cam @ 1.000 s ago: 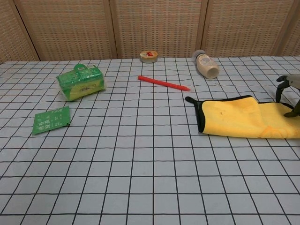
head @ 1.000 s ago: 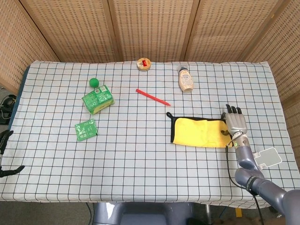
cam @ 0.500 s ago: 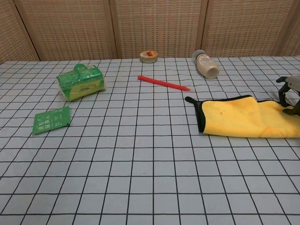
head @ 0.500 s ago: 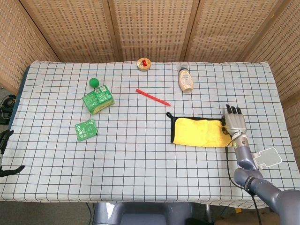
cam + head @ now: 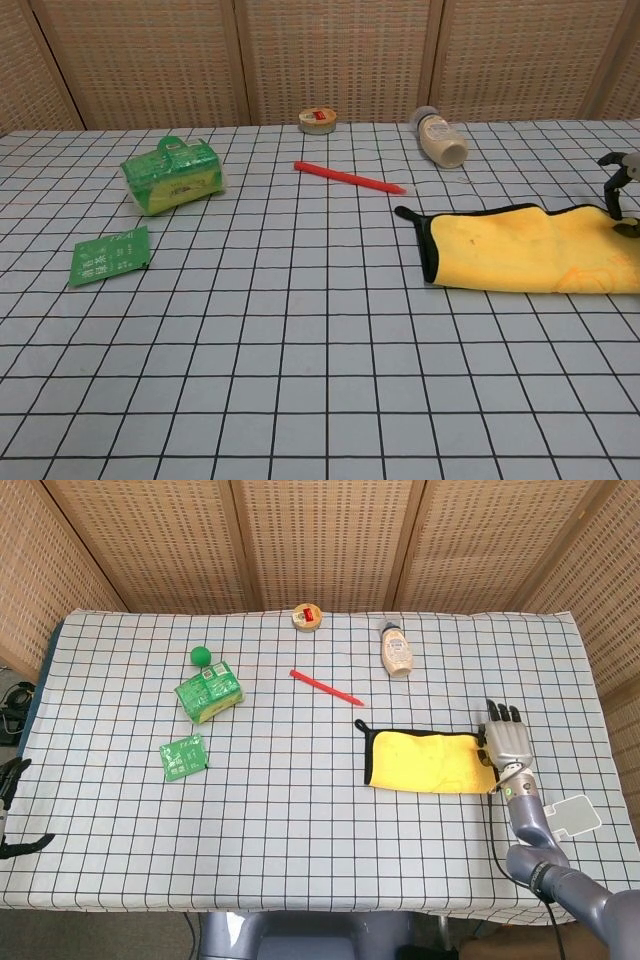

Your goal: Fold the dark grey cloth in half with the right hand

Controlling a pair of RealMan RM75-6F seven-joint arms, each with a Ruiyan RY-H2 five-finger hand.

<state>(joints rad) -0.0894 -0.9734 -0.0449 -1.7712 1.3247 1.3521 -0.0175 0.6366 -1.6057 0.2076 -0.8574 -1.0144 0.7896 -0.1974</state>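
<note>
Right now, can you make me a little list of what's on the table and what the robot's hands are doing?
cloth: folded cloth, yellow side up, dark edge at its left end
right hand: right hand at the cloth's right end, fingers apart; grip unclear
left hand: left hand over the table's left edge
red pen: red pen behind the cloth
bottle: bottle lying on its side
green things: ball, box, flat packet
tape roll: tape roll at the far edge

Soft matt cloth, yellow face up, lies on checked fabric tablecloth.
</note>
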